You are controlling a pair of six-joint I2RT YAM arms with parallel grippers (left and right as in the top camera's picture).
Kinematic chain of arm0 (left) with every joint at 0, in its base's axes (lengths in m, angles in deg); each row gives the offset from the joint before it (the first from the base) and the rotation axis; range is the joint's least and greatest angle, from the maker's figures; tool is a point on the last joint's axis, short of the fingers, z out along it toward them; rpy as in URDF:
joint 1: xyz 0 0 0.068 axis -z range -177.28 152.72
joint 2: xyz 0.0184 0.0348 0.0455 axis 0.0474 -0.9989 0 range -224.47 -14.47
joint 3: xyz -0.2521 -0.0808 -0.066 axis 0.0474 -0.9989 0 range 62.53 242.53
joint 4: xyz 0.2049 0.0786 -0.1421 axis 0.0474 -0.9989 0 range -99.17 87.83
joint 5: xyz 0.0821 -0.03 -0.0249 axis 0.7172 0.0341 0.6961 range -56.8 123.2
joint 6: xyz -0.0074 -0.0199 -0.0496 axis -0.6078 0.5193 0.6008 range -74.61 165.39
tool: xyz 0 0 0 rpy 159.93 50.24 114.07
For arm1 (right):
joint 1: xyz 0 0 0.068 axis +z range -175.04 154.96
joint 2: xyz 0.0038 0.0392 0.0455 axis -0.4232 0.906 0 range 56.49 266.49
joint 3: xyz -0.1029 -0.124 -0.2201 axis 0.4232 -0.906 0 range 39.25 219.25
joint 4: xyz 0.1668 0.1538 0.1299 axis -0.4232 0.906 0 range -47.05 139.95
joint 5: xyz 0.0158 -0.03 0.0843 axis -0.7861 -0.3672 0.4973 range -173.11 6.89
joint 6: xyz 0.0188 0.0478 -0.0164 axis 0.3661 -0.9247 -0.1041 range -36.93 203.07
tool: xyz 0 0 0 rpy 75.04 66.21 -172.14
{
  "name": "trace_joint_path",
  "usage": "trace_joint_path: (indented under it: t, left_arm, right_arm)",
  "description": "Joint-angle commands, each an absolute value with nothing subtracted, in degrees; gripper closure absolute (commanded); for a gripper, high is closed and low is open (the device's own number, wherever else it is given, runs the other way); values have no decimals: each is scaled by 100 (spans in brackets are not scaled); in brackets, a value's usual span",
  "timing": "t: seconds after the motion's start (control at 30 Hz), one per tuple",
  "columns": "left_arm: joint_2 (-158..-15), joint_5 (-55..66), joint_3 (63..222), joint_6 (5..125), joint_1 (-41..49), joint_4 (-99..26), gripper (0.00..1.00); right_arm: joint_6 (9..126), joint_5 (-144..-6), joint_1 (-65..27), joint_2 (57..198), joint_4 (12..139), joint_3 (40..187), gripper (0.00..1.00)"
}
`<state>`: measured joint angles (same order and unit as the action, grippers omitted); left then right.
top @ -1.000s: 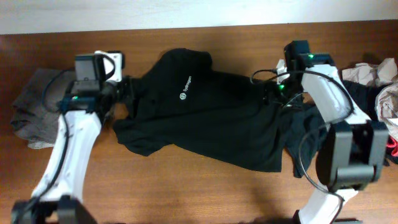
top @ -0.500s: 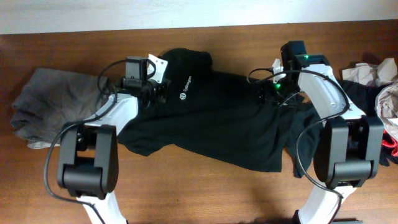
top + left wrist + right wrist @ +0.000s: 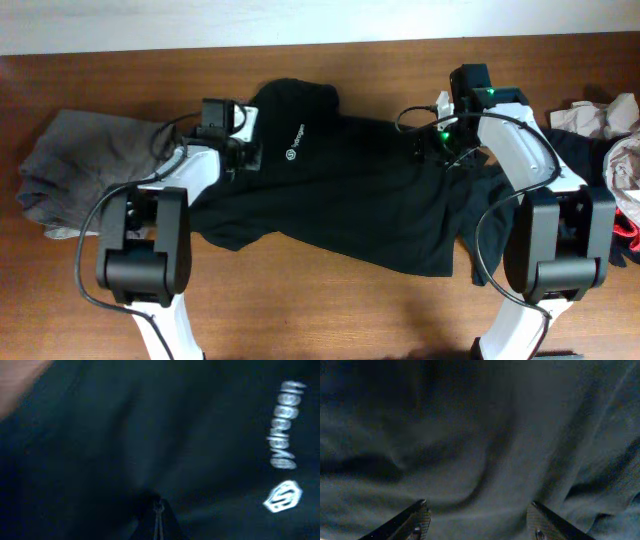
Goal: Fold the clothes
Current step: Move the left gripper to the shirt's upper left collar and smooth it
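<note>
Brown wooden tabletop point(image 3: 330, 300) fills the overhead view, with a pale wall strip along its far edge. Left gripper point(image 3: 158, 516) has its fingers pressed together, tips down on the black short-sleeved cotton T-shirt point(image 3: 350, 190) just beside the small white chest logo point(image 3: 282, 497); whether a fold is pinched between them cannot be told. Right gripper point(image 3: 480, 520) has its fingers spread apart over rumpled black cloth near the shirt's right edge, with nothing held. The shirt lies spread across the middle of the table, wrinkled and slanted. A crumpled grey garment point(image 3: 70, 170) lies at the left end, and beige crumpled cloth point(image 3: 600, 115) at the right end.
</note>
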<state>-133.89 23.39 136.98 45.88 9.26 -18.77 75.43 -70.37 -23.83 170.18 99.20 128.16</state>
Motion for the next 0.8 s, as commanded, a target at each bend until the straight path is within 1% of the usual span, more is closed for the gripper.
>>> trace_joint_path:
  t: [0.0, 0.03, 0.13, 0.37, 0.57, 0.63, 0.77]
  left_arm:
    - [-13664, 3524, 13447, 5615, 470, -2515, 100]
    - [-13664, 3673, 13447, 6035, 310, -2804, 100]
    - [-13664, 3712, 13447, 6271, 131, -3051, 100]
    - [-13664, 3730, 13447, 6271, 109, -3145, 100]
    - [-13662, 3732, 13449, 6245, 234, -3090, 100]
    - [-13662, 3732, 13449, 6243, 234, -3097, 100]
    - [-13662, 3710, 13449, 6179, 236, -3097, 100]
  right_arm:
    - [7237, -7501, -2358, 17002, 9769, 12792, 33]
    - [7036, -7835, -2361, 17011, 9701, 12792, 32]
    - [6940, -8045, -2367, 17024, 9605, 12792, 29]
    - [6905, -8063, -2518, 17063, 9249, 12792, 28]
    - [6924, -8065, -2538, 17579, 8897, 12792, 29]
    - [6922, -8012, -2590, 17796, 8770, 12792, 29]
    - [6924, -7361, -2772, 18045, 8495, 12792, 30]
